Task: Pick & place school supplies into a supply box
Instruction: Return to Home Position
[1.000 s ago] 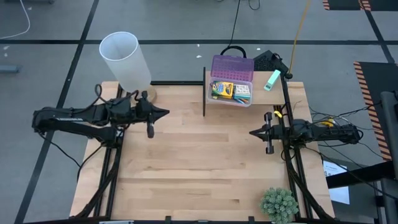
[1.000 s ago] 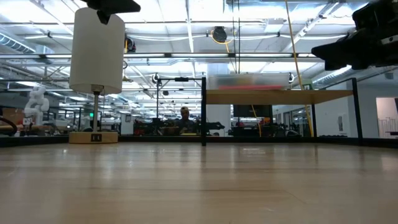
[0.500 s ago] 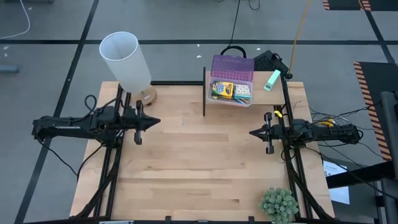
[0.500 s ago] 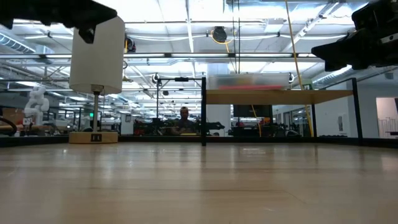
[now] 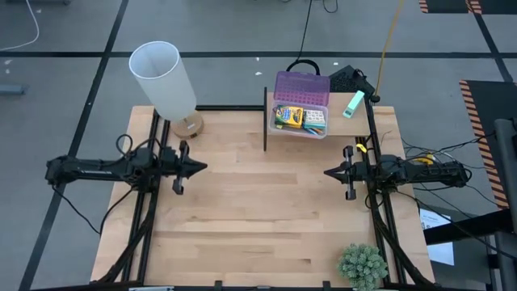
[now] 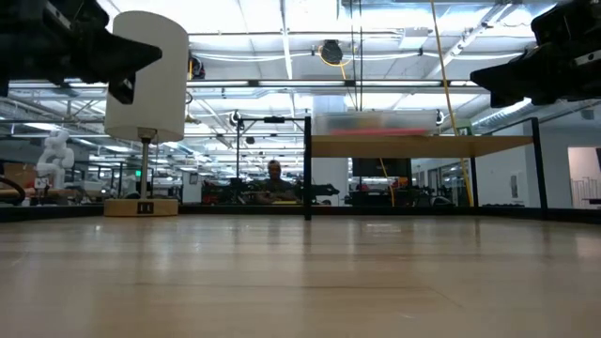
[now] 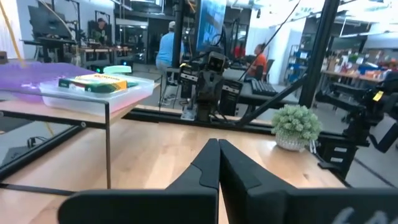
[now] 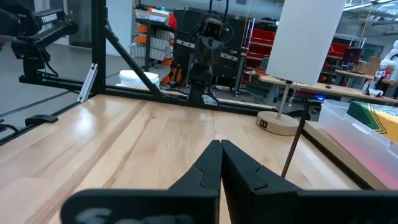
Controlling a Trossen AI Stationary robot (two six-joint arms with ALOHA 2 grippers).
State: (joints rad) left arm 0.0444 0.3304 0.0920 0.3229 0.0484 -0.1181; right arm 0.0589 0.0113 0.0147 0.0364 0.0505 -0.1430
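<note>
The clear supply box (image 5: 300, 120) with its purple lid (image 5: 301, 84) tipped open stands on a raised shelf at the table's far edge. A green-yellow crayon box (image 5: 288, 117) lies inside it and also shows in the left wrist view (image 7: 92, 81). My left gripper (image 5: 203, 166) hovers shut over the table's left side, holding nothing. My right gripper (image 5: 327, 173) hovers shut over the right side, also holding nothing. Both point toward the table's middle.
A white cylinder lamp (image 5: 165, 78) on a wooden base (image 5: 188, 125) stands at the far left. A small green potted plant (image 5: 363, 265) sits at the near right corner. A thin black post (image 5: 265, 129) holds up the shelf's left end. The wooden tabletop (image 5: 258, 218) lies between the arms.
My left gripper has drawn back from beside the lamp base toward the table's near edge and a little toward its left edge, staying shut. My right gripper has kept still.
</note>
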